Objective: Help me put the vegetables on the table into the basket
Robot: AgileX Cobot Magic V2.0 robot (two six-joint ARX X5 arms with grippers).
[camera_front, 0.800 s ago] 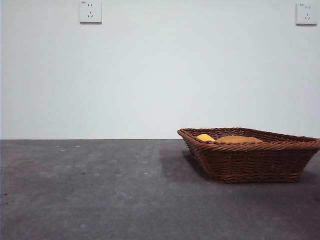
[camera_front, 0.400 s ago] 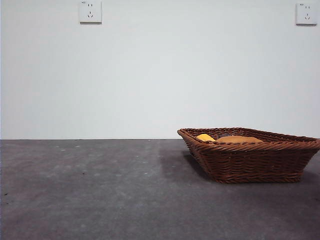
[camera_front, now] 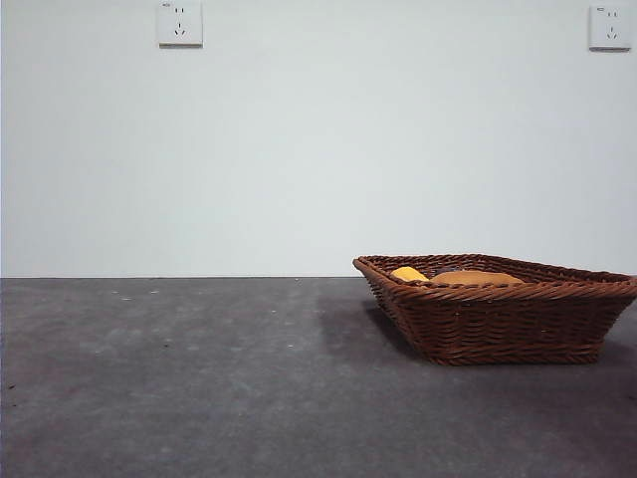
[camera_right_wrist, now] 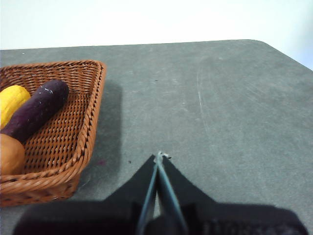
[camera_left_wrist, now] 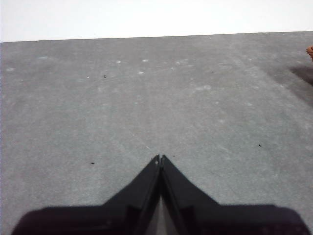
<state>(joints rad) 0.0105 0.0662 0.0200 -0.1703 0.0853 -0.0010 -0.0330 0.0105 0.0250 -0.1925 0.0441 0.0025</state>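
On the dark grey table [camera_front: 199,378], toward its right side in the front view, sits one basket [camera_front: 498,324] of reddish-brown woven wicker, shallow and rectangular, with flared sides and a braided rim. Three vegetables lie inside it, one of each kind: a yellow corn cob [camera_right_wrist: 11,102], a dark purple stubby vegetable [camera_right_wrist: 36,110] lying beside and touching the corn, and a tan-brown potato [camera_right_wrist: 10,154] with a smooth rounded end, only partly in the right wrist view. From the front only the tops of the corn, the purple vegetable and the potato rise above the rim. Both grippers are away from the basket and empty. The left gripper [camera_left_wrist: 160,159] has its two black jaws pressed together to a point over bare, mottled matte table. The right gripper [camera_right_wrist: 159,156] likewise has its jaws closed tip to tip on nothing, above the table just beside the basket. Two white wall sockets [camera_front: 179,23] are mounted on the pale wall behind.
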